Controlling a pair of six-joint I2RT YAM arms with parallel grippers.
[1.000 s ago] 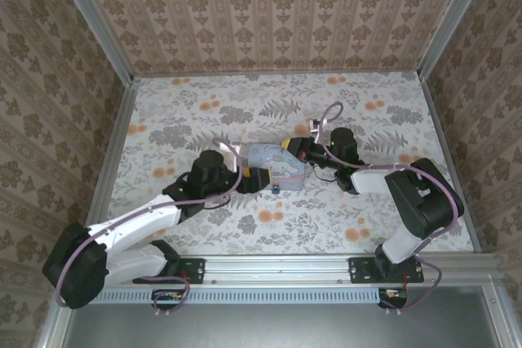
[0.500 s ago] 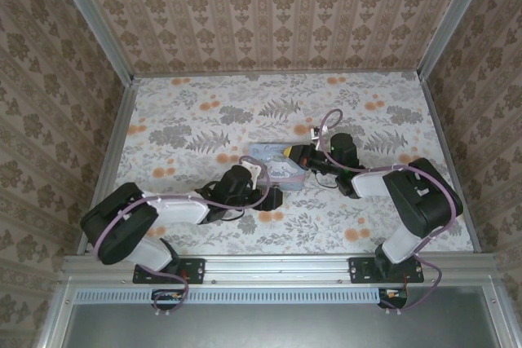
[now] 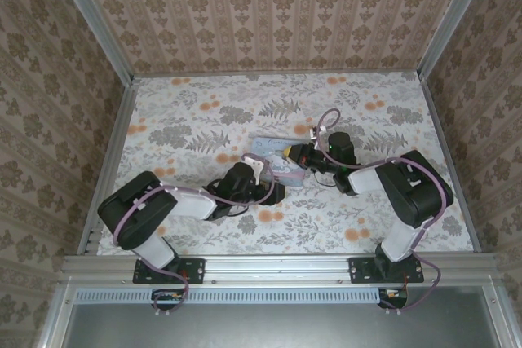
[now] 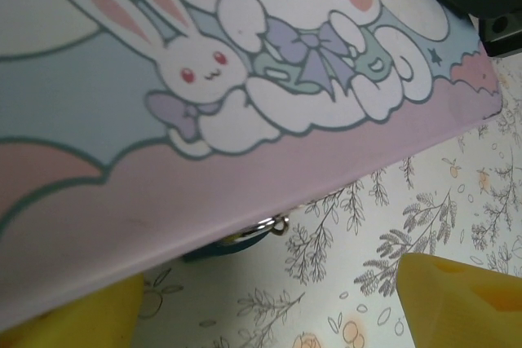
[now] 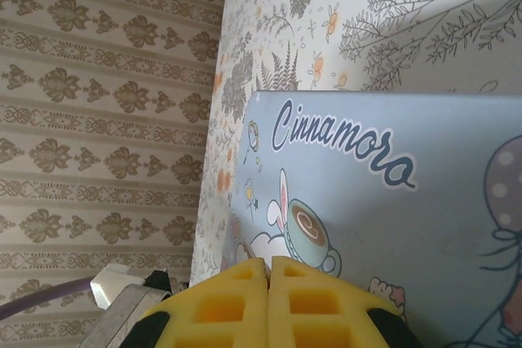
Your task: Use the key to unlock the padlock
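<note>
Left gripper (image 4: pixel 269 307): fingers spread, facing the tin (image 4: pixel 245 63) edge where the padlock (image 4: pixel 232 244) protrudes. Right gripper (image 5: pixel 269 275): fingers pressed together at the tin.

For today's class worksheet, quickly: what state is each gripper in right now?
Left gripper: open, yellow pads wide apart, holding nothing.
Right gripper: closed, yellow pads pressed together, nothing visible between them.

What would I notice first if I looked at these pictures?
Probably the pale blue rectangular tin with white cartoon bunnies, lying mid-table between the two arms. The left tool, open, faces the tin's long edge, where a tiny teal-blue padlock peeks out. The right tool, shut, is at the tin's opposite side.
</note>
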